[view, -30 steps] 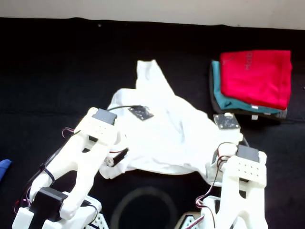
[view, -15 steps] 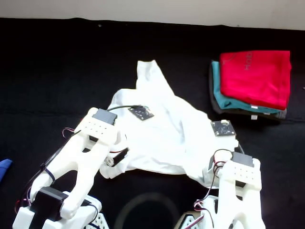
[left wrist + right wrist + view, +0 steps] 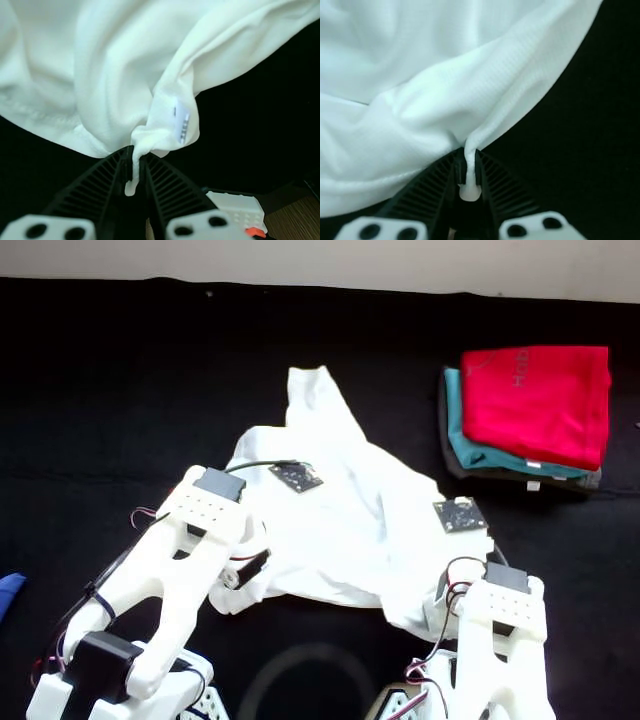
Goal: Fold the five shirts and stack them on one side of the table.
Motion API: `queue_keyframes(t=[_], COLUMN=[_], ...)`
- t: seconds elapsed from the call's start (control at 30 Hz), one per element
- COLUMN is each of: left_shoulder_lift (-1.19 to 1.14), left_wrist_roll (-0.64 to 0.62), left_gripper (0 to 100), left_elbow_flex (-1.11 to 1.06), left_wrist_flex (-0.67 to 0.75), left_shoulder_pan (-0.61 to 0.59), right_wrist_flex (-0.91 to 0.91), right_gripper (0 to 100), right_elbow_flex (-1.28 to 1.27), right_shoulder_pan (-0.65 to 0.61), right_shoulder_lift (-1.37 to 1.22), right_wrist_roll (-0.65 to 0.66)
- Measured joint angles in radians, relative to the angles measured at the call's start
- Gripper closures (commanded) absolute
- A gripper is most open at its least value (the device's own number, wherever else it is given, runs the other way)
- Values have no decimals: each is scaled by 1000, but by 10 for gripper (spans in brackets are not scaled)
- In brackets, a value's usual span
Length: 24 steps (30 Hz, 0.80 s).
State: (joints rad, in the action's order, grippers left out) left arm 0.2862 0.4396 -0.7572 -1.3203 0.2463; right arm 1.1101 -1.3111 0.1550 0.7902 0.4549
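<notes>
A crumpled white shirt (image 3: pixel 340 510) lies in the middle of the black table (image 3: pixel 120 390). My left gripper (image 3: pixel 134 172) is shut on a pinch of the white shirt's (image 3: pixel 100 65) hem beside a small label (image 3: pixel 181 122); the high view shows that arm at the shirt's near left side. My right gripper (image 3: pixel 468 175) is shut on a fold of the white shirt's (image 3: pixel 430 65) edge, at its near right side in the high view. At the far right lies a stack of folded shirts: red (image 3: pixel 535 400) on top, teal (image 3: pixel 470 445) below, a dark one (image 3: pixel 448 455) underneath.
A blue scrap of cloth (image 3: pixel 8 590) pokes in at the left edge. A faint ring mark (image 3: pixel 300 670) shows on the table near the arm bases. Bare black table stretches across the far left.
The right arm has drawn back toward its base and slightly left, its gripper closing on the shirt's right edge. The left arm has stayed still.
</notes>
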Motion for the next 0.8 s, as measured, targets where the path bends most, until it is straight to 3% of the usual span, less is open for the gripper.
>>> queue_keyframes(t=[0.37,0.63,0.8], left_shoulder_lift=[0,0,0], left_wrist_roll=[0,0,2], left_gripper=[991,991,991], left_elbow_flex=[210,549,499], left_wrist_flex=[-5,-206,-232], left_shoulder_pan=[-315,-273,-215], right_wrist_flex=[0,-34,-34], right_gripper=[993,993,993], right_elbow_flex=[388,655,760], right_shoulder_pan=[124,2,15], right_shoulder_lift=[0,-146,-327], right_wrist_roll=[-29,-155,-164])
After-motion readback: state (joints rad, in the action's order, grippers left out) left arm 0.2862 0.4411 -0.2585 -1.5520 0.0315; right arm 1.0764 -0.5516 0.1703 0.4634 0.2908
